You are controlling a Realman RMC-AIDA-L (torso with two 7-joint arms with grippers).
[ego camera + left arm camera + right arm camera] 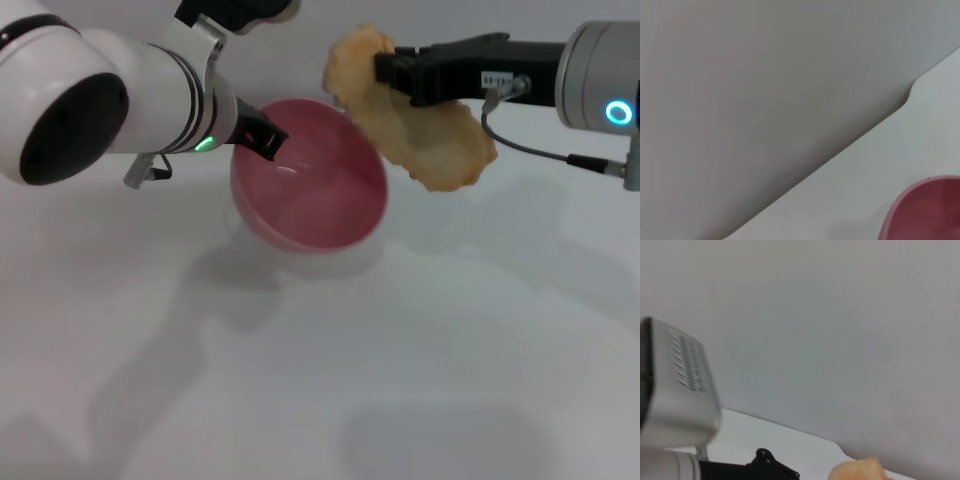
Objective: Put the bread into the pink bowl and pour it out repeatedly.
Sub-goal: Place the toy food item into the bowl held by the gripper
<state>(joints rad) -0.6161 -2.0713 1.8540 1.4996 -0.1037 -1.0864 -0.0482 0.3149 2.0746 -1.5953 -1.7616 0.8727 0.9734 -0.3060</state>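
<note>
The pink bowl [312, 190] is lifted and tilted, its opening facing me, and it holds nothing. My left gripper [262, 134] is shut on the bowl's left rim. A slice of the bowl's rim [925, 210] shows in the left wrist view. The bread [415, 115] hangs in the air at the bowl's upper right edge, pale underside toward me. My right gripper [392, 72] is shut on the bread's middle, reaching in from the right. A tip of the bread [860, 471] shows in the right wrist view, beside the left arm's fingers [772, 467].
The white table [320, 380] spreads below the bowl and the bread. A grey wall fills most of both wrist views, and the table's far edge [840, 150] runs under it.
</note>
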